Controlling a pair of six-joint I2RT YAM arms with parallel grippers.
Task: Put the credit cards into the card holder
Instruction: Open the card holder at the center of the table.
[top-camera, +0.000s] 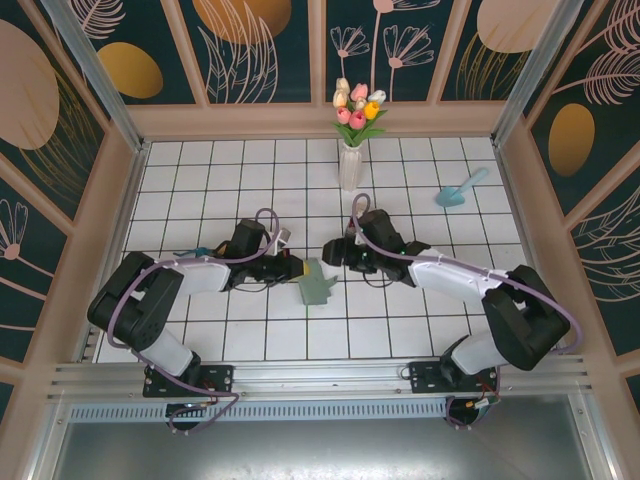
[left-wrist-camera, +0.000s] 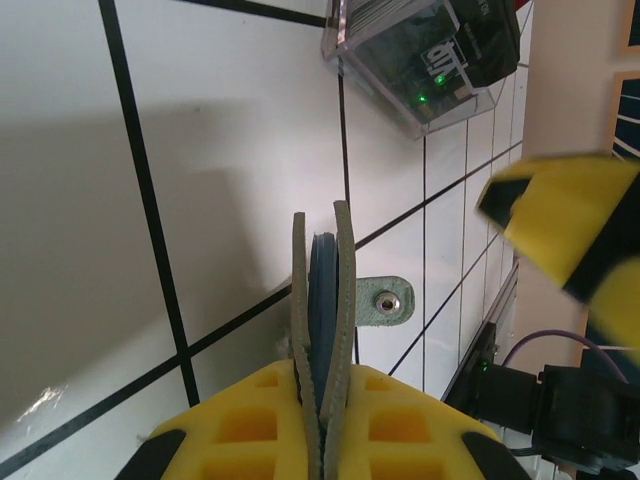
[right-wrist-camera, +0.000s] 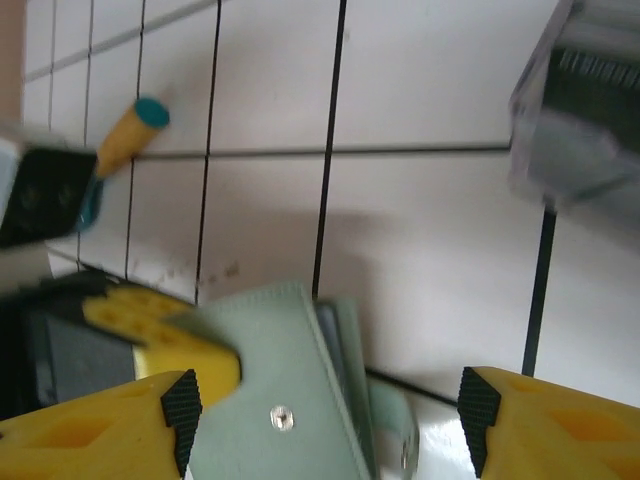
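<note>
Card holder — grey-green, snap-tabbed

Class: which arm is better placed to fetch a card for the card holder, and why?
The right arm: its jaws stand open, gripping nothing, while the left arm has its jaws shut on the card holder.

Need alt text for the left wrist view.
The left gripper clamps its yellow jaws on the grey-green card holder, seen edge-on, bluish plastic sleeves between its flaps. A clear plastic box sits top right on the white tiled table.
</note>
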